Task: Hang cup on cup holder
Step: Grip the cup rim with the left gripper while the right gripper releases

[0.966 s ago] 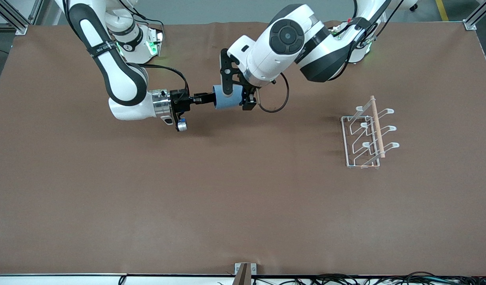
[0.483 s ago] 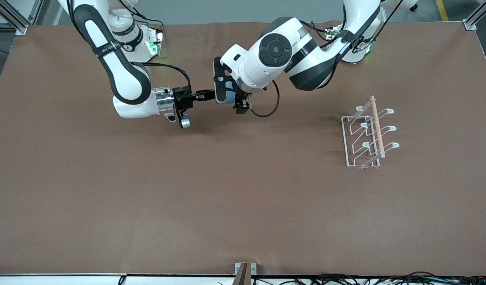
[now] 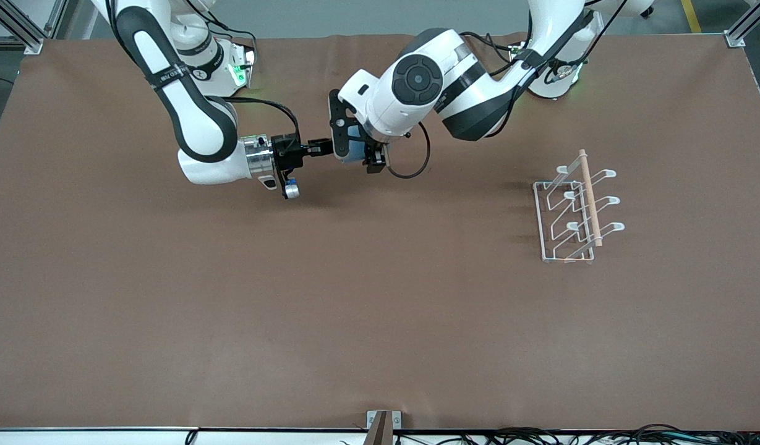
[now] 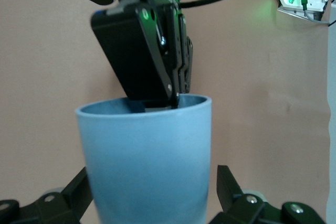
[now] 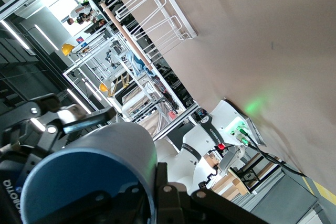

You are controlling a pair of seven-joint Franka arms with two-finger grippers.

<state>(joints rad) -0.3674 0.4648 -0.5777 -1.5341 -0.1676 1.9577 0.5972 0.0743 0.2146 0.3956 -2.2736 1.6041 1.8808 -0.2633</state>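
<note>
The light blue cup [image 3: 354, 150] is held on its side in the air over the table, near the robots' bases. My right gripper [image 3: 326, 148] is shut on the cup's rim, one finger inside and one outside; the right wrist view shows the cup [image 5: 89, 166] between these fingers [image 5: 173, 192]. My left gripper [image 3: 357, 153] is open around the cup's body; in the left wrist view its fingers [image 4: 227, 184] flank the cup [image 4: 149, 166], with a gap at one side. The white wire cup holder [image 3: 574, 210] with a wooden rod stands toward the left arm's end of the table.
The brown table [image 3: 380, 309] is bare apart from the holder. A metal bracket [image 3: 383, 420] sits at the table's edge nearest the front camera. The holder also shows in the right wrist view [image 5: 152, 9].
My left gripper has moved toward the right gripper and slid over the cup, so its fingers now flank the body. The right gripper keeps hold of the rim and has shifted only slightly.
</note>
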